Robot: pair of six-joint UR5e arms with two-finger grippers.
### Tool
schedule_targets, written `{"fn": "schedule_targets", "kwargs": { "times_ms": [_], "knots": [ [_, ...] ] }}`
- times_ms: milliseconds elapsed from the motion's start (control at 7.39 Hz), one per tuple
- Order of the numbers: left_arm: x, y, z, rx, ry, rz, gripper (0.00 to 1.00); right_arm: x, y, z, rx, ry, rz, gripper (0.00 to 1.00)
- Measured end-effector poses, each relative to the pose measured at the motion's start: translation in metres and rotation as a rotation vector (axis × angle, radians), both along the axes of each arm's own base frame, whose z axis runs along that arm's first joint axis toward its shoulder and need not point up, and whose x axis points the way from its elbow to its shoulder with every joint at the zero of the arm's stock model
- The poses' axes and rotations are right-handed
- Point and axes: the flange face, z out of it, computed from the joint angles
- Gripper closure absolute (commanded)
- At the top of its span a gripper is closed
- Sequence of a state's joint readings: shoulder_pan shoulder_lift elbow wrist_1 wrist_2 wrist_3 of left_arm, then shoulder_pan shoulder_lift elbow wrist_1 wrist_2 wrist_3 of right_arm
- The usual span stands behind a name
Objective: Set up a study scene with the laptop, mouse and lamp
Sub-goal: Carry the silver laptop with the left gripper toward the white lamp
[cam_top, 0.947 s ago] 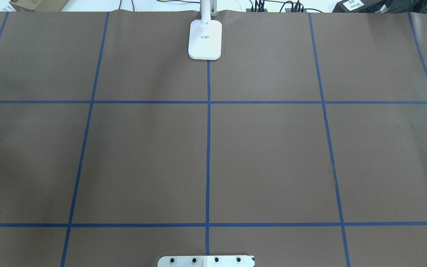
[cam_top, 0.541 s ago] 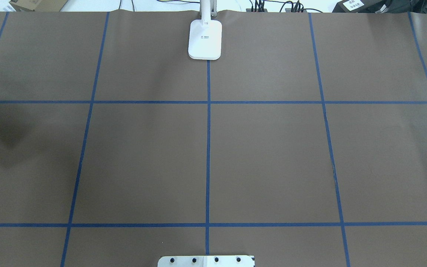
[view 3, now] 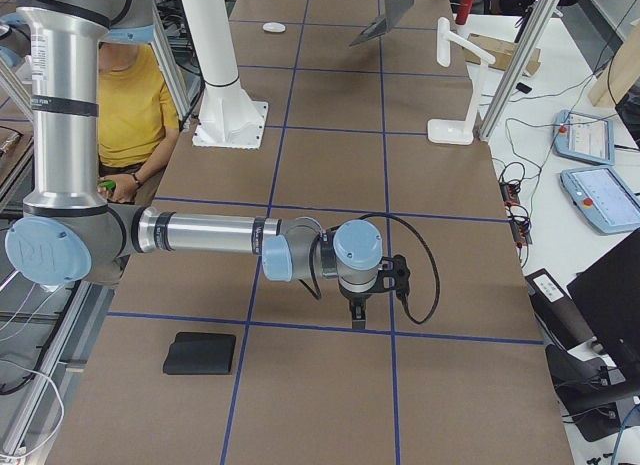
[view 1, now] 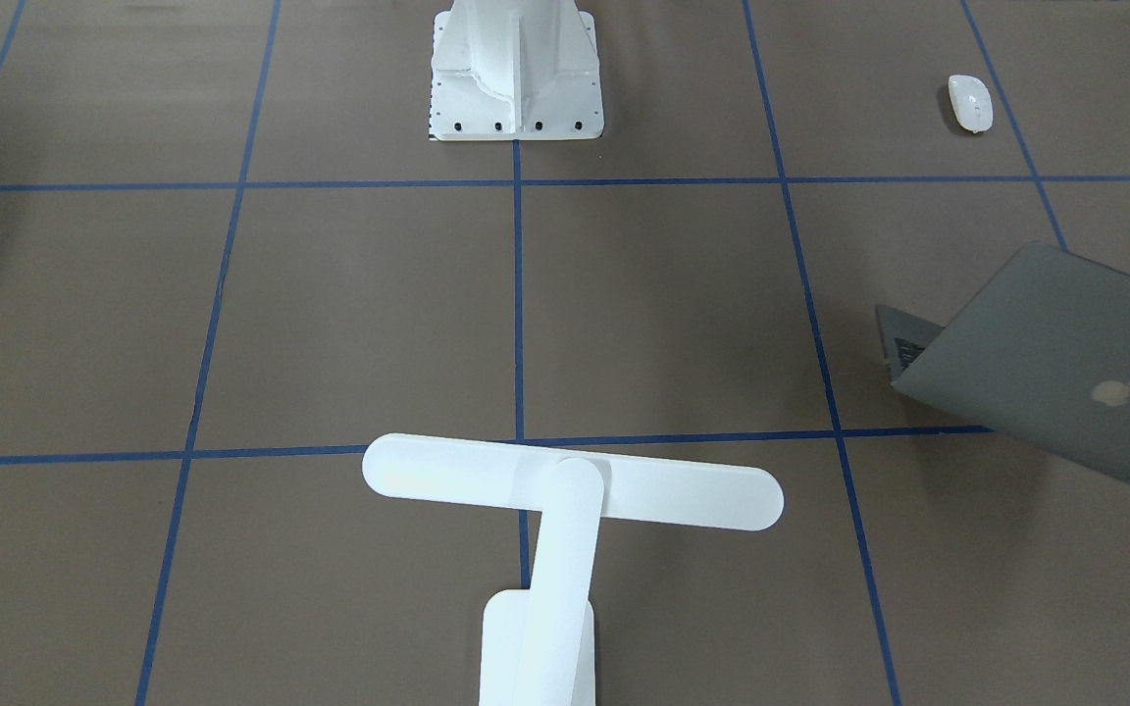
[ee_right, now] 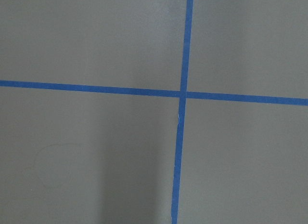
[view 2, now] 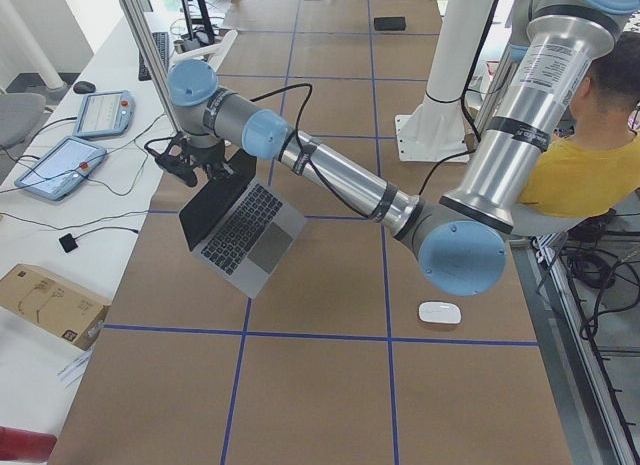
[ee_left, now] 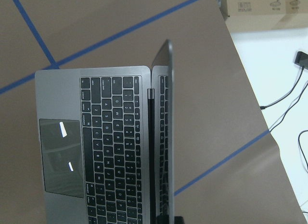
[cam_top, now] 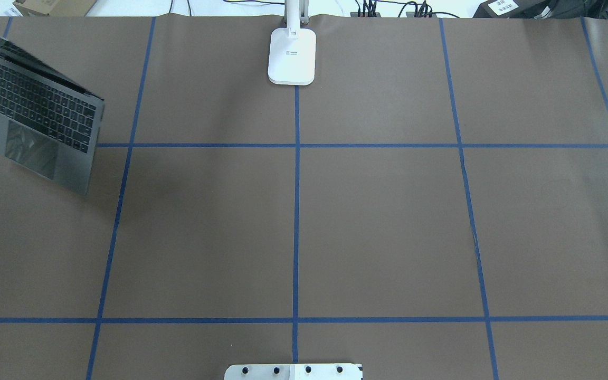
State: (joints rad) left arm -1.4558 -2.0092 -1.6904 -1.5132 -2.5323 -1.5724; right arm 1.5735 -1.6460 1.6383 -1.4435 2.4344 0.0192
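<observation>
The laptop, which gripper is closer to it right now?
Left. The left gripper sits at the laptop screen's edge; the right gripper hangs far off, near the mouse pad.

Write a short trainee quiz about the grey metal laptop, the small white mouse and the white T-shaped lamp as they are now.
1. True or false: the slim space-grey metal laptop is closed.
2. The small glossy white oval mouse lies: A) on the laptop's keys; B) on the brown table covering, apart from the laptop; C) on the lamp's base.
3. Fill in: seen from the robot, the white T-shaped desk lamp stands at the table's ___ edge.
Key: 1 false, it is open; 2 B; 3 far.
</observation>
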Motion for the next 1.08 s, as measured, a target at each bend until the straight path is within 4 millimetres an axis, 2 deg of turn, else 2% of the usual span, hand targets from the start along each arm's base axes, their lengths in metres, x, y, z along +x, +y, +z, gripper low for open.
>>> {"fn": "schedule_targets", "kwargs": {
  "times_ms": [135,541,1082],
  "knots": [
    [0.034,-0.005,-0.027,-0.039,0.020,0.004,1.00,0.000,0.000,0.000,0.000,0.000,0.000,0.00],
    [0.120,-0.007,-0.099,-0.162,0.046,-0.041,1.00,0.000,0.000,0.000,-0.001,0.000,0.001,0.00],
    [0.237,0.008,-0.171,-0.258,0.038,-0.103,1.00,0.000,0.001,0.001,-0.002,-0.001,0.001,0.00]
  ]
}}
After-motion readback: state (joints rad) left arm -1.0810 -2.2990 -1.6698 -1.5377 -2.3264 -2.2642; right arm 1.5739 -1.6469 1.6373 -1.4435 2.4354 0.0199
